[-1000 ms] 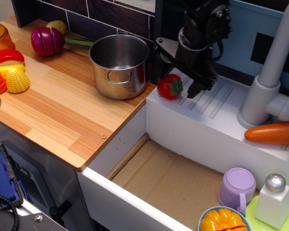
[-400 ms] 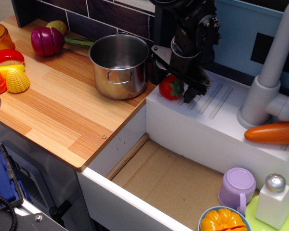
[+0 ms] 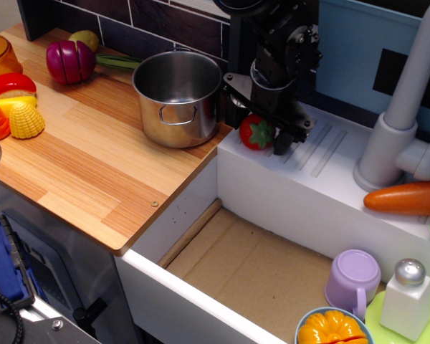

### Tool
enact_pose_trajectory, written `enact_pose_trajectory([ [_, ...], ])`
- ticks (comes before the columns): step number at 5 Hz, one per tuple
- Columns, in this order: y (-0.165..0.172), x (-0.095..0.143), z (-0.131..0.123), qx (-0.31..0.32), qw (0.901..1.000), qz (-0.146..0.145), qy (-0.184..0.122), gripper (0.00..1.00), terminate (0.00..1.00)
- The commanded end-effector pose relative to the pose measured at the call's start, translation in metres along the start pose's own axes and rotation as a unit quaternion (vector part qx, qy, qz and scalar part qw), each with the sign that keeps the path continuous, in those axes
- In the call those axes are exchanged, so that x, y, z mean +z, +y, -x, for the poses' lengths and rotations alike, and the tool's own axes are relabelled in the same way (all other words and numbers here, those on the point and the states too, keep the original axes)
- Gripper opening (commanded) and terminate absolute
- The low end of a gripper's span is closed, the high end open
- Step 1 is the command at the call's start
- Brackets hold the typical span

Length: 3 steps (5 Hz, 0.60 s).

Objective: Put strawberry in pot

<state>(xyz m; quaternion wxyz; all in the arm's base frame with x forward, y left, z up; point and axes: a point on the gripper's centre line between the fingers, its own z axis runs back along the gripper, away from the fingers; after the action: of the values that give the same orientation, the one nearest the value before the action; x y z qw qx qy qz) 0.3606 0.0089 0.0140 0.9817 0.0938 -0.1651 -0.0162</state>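
Observation:
The red strawberry (image 3: 254, 135) with a green cap lies on the white sink ledge (image 3: 322, 168), just right of the wooden counter's edge. The steel pot (image 3: 173, 118) stands upright and empty on the counter, a short way left of the strawberry. My black gripper (image 3: 261, 127) reaches down over the strawberry. One finger (image 3: 282, 142) is at the strawberry's right side and the other is behind its left side. The jaws stand apart around the strawberry, and the strawberry still rests on the ledge.
A purple sliced vegetable (image 3: 71, 61) and a red-and-yellow sliced fruit (image 3: 11, 89) lie at the counter's left. A grey faucet (image 3: 401, 115) and a carrot (image 3: 405, 197) are on the ledge at right. A lilac cup (image 3: 352, 279) and a shaker (image 3: 408, 297) sit in the sink.
My gripper has moved mostly down, a little way, at the strawberry. The strawberry has shifted slightly right, and the pot has stayed in place.

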Motion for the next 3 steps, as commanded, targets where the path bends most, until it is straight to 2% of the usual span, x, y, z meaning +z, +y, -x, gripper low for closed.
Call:
enact_pose_trajectory([
  [1,-0.009,0.009,-0.009,0.019,0.9998,-0.002,-0.01,1.0,0.0],
  [2,-0.015,0.015,-0.006,0.029,0.9996,-0.001,0.0,0.0,0.0],
  [3,-0.017,0.027,-0.01,0.031,0.9994,-0.003,0.013,0.0,0.0],
])
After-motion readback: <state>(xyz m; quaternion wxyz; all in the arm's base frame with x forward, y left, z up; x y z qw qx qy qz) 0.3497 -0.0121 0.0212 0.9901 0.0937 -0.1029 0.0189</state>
